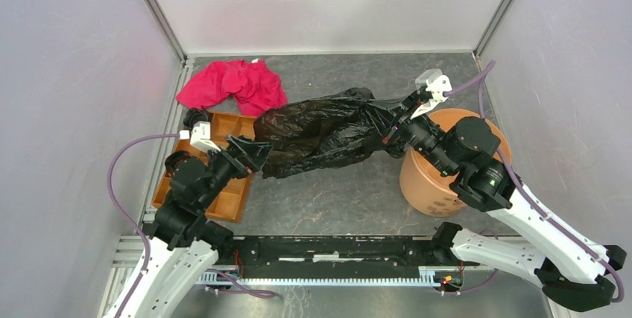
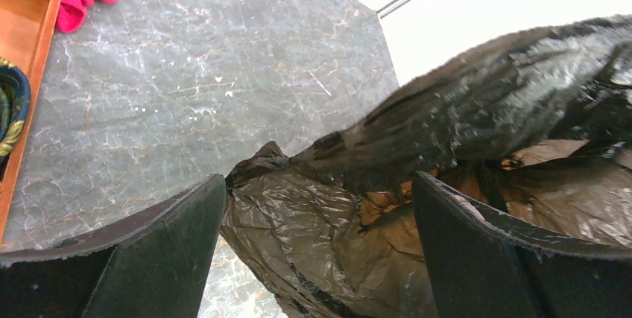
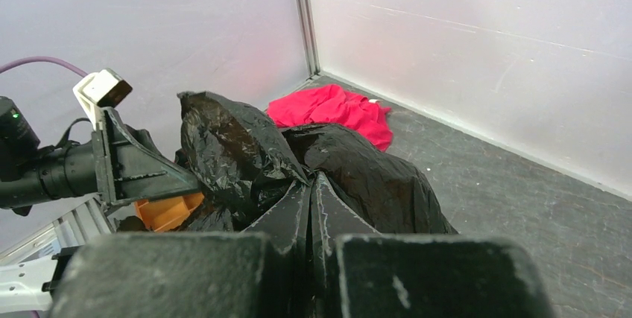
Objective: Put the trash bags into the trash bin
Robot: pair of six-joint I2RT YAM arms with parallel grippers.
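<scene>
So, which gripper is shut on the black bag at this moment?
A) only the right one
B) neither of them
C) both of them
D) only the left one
A: in the right wrist view the right gripper has its fingers pressed together on a fold of the black bag, while the left gripper has its fingers wide apart with the bag between them.

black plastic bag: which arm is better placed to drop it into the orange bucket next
Right. The right gripper is shut on the crinkly black plastic bag beside the round orange plastic bucket; the left gripper is open at the bag's far end.
</scene>
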